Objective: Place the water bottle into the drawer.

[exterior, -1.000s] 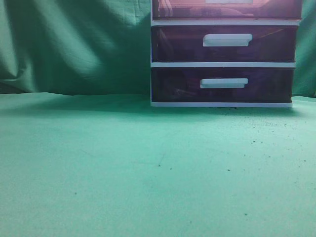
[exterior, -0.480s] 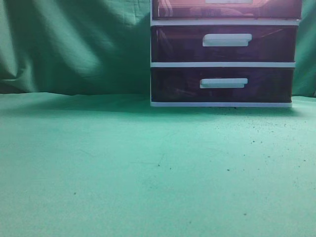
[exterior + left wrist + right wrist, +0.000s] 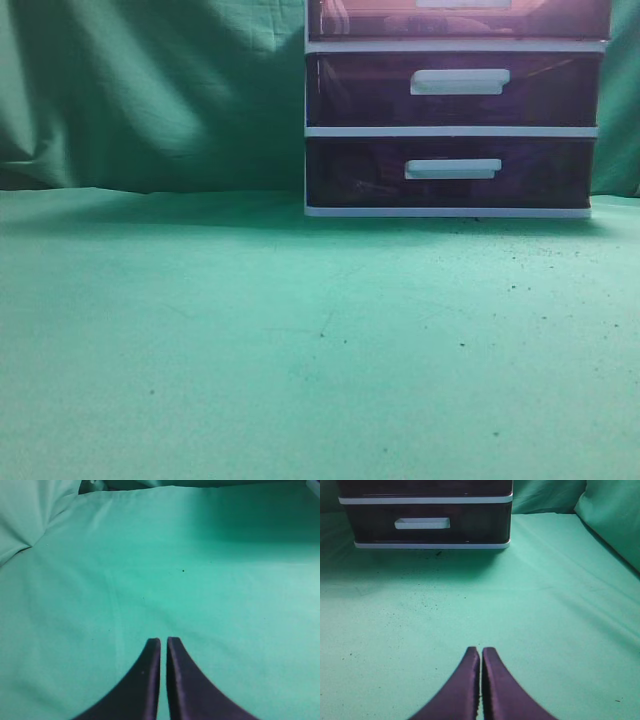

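Apparently no grasp is under way: the left claw [image 3: 163,652] and the right claw [image 3: 481,662] are both held pressed together with nothing between them, low over the bare green tabletop [image 3: 300,330], and no bottle is seen in any view. The drawer [image 3: 460,18] is pushed in atop its unit [image 3: 450,131], against the backdrop; what is seen through its front cannot be identified.

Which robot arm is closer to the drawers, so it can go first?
Probably the right. The right claw faces the drawer unit across bare cloth. The left claw sees only green cloth. Both claws are shut and empty, and no bottle shows in any view.
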Tool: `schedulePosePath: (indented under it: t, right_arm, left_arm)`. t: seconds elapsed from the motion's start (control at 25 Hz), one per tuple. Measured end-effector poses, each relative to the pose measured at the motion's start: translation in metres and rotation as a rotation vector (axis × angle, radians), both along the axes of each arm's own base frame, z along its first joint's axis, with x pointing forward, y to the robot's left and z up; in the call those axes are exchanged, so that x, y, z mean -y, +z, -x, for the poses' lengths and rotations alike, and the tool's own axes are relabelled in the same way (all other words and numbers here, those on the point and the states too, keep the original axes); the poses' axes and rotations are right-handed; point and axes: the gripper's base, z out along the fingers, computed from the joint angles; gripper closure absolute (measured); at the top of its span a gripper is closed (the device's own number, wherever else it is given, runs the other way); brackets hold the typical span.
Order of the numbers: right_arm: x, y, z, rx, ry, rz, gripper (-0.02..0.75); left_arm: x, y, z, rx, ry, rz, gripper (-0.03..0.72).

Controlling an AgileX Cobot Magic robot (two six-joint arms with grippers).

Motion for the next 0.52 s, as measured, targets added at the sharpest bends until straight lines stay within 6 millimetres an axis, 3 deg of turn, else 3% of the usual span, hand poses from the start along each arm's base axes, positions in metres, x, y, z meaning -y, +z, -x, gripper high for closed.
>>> schedulePosePath:
  t: [0.52]
  right_arm:
    - [0.0,0.0,0.0,0.0,0.0,0.0,0.738]
  left_arm:
    - [-0.0001,0.0,0.0,0.0,0.0,-0.004,0.688]
